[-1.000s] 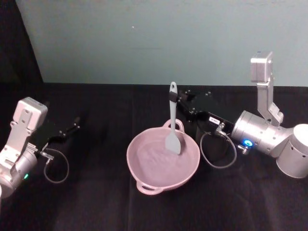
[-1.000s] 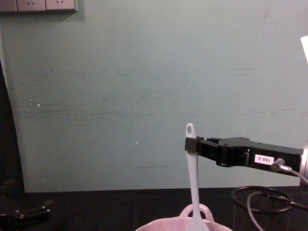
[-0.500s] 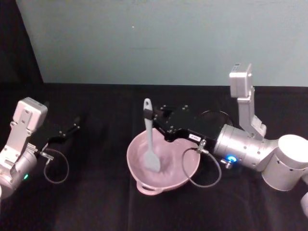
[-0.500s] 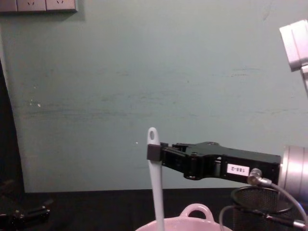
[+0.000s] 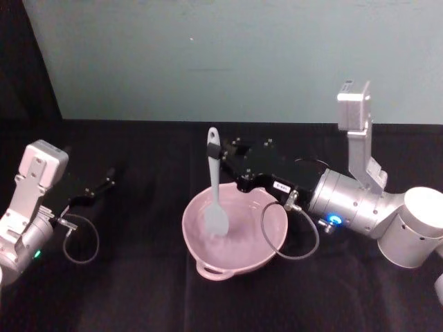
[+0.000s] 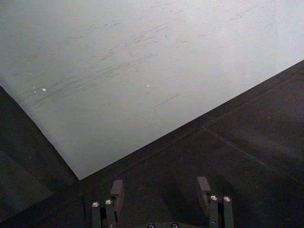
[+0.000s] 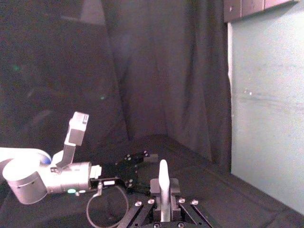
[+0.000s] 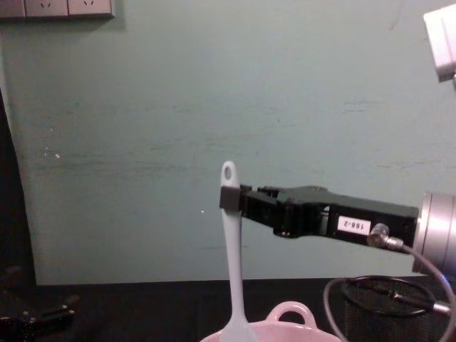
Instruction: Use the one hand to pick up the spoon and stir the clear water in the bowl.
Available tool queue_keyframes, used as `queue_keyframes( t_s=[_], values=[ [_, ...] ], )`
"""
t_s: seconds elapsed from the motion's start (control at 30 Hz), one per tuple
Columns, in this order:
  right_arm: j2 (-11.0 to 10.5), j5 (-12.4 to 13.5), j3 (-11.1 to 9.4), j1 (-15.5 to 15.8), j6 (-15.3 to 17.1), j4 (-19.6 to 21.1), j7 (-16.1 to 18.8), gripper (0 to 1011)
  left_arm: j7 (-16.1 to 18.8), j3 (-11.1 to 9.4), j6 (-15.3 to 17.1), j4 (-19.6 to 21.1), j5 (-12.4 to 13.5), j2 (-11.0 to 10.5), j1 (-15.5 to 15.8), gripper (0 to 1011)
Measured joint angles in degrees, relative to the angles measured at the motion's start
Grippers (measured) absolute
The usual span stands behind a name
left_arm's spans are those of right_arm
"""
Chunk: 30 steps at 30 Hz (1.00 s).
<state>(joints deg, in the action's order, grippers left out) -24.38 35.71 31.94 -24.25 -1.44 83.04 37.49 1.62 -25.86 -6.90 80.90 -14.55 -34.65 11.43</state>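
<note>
The pale pink bowl [image 5: 274, 241] sits mid-table with water in it; its loop handle [image 8: 291, 312] shows in the chest view. The white spoon [image 5: 214, 190] stands nearly upright with its blade down inside the bowl's left half. My right gripper [image 5: 218, 161] is shut on the spoon's upper handle, just below the oval hole, and reaches in from the right above the bowl. The chest view shows the right gripper [image 8: 230, 197] holding the spoon [image 8: 232, 256] above the rim. The spoon handle [image 7: 163, 180] is clamped between the jaws in the right wrist view. My left gripper [image 5: 107, 184] rests open at the far left.
A black wire-mesh cup [image 8: 406, 313] stands right of the bowl, behind my right arm. A grey cable [image 5: 299, 238] loops from the right wrist over the bowl's right rim. The table has a black cloth, and a pale green wall stands behind it.
My right gripper has swept the spoon from just right of the bowl's centre to its left half, then nudged it slightly up and back. The left arm has not moved.
</note>
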Motion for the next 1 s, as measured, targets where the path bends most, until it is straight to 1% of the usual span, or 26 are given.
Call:
queue_keyframes(
  t_s=[0.07, 0.27, 0.37, 0.4, 0.43, 0.47, 0.53, 0.57, 0.67, 0.8, 0.83, 0.93, 1.0],
  values=[
    [-0.1, 0.2, -0.3, 0.0, -0.2, 0.3, -0.1, 117, 0.0, 0.0, 0.0, 0.0, 0.0, 0.0, 0.0, 1005],
    [-1.6, 0.3, -2.5, 0.0, -0.6, 2.7, -1.8, 117, 0.0, 0.0, 0.0, 0.0, 0.0, 0.0, 0.0, 1005],
    [-2.5, 0.5, -4.0, -0.2, -0.7, 3.8, -2.6, 117, 0.0, 0.0, 0.0, 0.0, 0.0, 0.0, 0.0, 1005],
    [-3.1, 0.7, -5.0, -0.2, -0.8, 4.3, -3.0, 117, 0.0, 0.0, 0.0, 0.0, 0.0, 0.0, 0.0, 1005],
    [-3.3, 0.9, -5.4, -0.2, -0.9, 4.6, -3.3, 117, 0.0, 0.0, 0.0, 0.0, 0.0, 0.0, 0.0, 1004],
    [-3.8, 1.1, -6.4, 0.0, -1.1, 5.1, -3.8, 117, 0.0, 0.0, 0.0, 0.0, 0.0, 0.0, 0.0, 1005],
    [-4.2, 1.2, -7.3, 0.2, -1.3, 5.6, -4.5, 117, 0.0, 0.0, 0.0, 0.0, 0.0, 0.0, 0.0, 1005],
    [-4.7, 1.2, -8.1, 0.5, -1.5, 6.1, -5.1, 117, 0.0, 0.0, 0.0, 0.0, 0.0, 0.0, 0.0, 1005],
    [-5.5, 0.7, -9.5, 1.1, -1.7, 7.2, -6.3, 117, 0.0, 0.0, 0.0, 0.0, 0.0, 0.0, 0.0, 1005],
    [-6.2, 0.2, -10.8, 1.8, -1.8, 8.2, -7.4, 117, 0.0, 0.0, 0.0, 0.0, 0.0, 0.0, 0.0, 1005],
    [-6.5, -0.1, -11.4, 2.2, -1.7, 8.6, -8.0, 117, 0.0, 0.0, 0.0, 0.0, 0.0, 0.0, 0.0, 1005],
    [-7.1, -0.3, -12.4, 2.9, -0.9, 9.4, -9.1, 117, 0.0, 0.0, 0.0, 0.0, 0.0, 0.0, 0.0, 1005],
    [-7.5, 0.0, -13.7, 4.0, 0.5, 10.1, -10.4, 117, 0.0, 0.0, 0.0, 0.0, 0.0, 0.0, 0.0, 1005]
  ],
)
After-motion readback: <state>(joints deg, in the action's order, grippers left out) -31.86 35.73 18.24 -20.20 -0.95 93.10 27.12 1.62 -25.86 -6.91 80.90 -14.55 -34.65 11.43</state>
